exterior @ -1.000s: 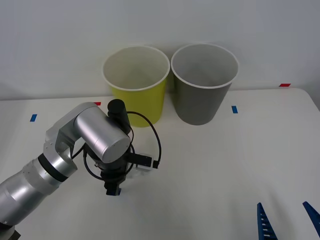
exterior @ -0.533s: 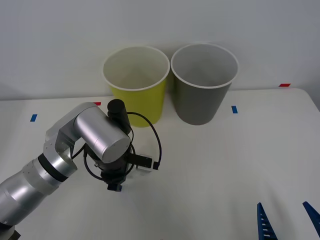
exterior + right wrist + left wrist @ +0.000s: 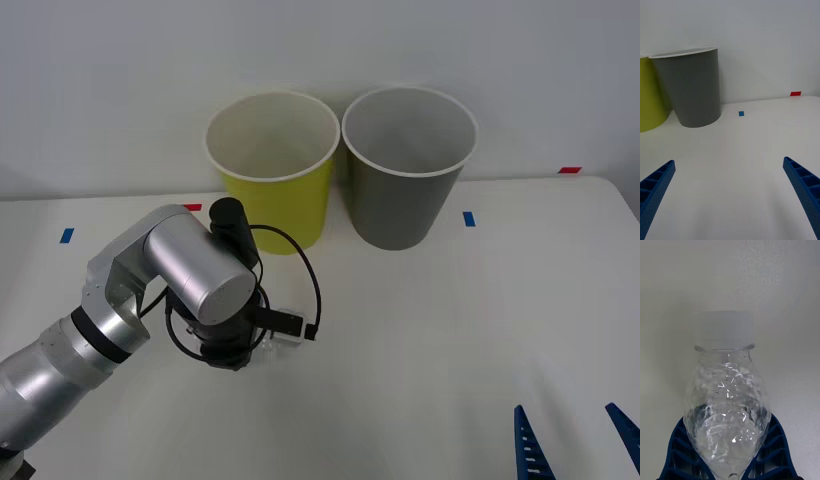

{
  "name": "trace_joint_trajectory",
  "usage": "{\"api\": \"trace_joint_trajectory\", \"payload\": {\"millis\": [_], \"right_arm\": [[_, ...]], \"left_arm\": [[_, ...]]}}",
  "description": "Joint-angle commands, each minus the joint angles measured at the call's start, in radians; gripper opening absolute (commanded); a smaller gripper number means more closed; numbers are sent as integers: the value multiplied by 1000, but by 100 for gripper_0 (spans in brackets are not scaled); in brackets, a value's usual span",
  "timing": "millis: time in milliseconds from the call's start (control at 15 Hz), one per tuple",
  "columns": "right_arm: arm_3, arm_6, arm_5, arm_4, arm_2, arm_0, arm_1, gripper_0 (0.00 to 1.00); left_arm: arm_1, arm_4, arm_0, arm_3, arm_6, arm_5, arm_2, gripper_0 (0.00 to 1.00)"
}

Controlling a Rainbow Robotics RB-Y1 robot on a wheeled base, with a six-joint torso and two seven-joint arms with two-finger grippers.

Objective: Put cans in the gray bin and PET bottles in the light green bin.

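Here my left gripper (image 3: pixel 730 465) is clamped on the bottle (image 3: pixel 728 405), its blue ribbed fingers (image 3: pixel 677 453) pressed against both sides of the clear body. In the left wrist view the bottle's long axis runs straight away from my wrist, the pale cap (image 3: pixel 724 327) at the far end and the shoulder swelling out toward the fingers. Whether the bottle lies flat on the table (image 3: pixel 450 330) or is raised off it I cannot tell.

From the front view my left arm (image 3: pixel 150 290) reaches in from the left and bends down over the near-left part of the table; its silver wrist covers the gripper, and a bit of the bottle (image 3: pixel 285 340) peeks out just beside the wrist. That spot is in front of the green bin (image 3: pixel 272 170) and apart from it.

The green bin and the gray bin (image 3: pixel 408 165) stand upright side by side at the back of the table, rims nearly touching, green to the left, gray to the right. Small blue and red tape marks dot the table.

My right gripper (image 3: pixel 730 195) hangs low at the near-right, fingers spread wide with nothing between them, facing the gray bin (image 3: pixel 692 88) across bare table.
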Motion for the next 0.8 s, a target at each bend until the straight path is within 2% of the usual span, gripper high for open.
{"api": "trace_joint_trajectory", "payload": {"millis": [67, 267, 467, 667, 800], "right_arm": [[0, 0, 0, 0, 0, 0, 0, 100], [0, 0, 0, 0, 0, 0, 0, 100], [0, 0, 0, 0, 0, 0, 0, 100], [0, 0, 0, 0, 0, 0, 0, 100], [0, 0, 0, 0, 0, 0, 0, 100]], "left_arm": [[23, 6, 1, -57, 48, -13, 0, 0], [71, 10, 95, -233, 247, -63, 12, 0], [138, 16, 184, -380, 399, -177, 41, 0], [206, 59, 242, -442, 499, -344, 66, 0], [227, 93, 269, -471, 502, -389, 104, 0]]}}
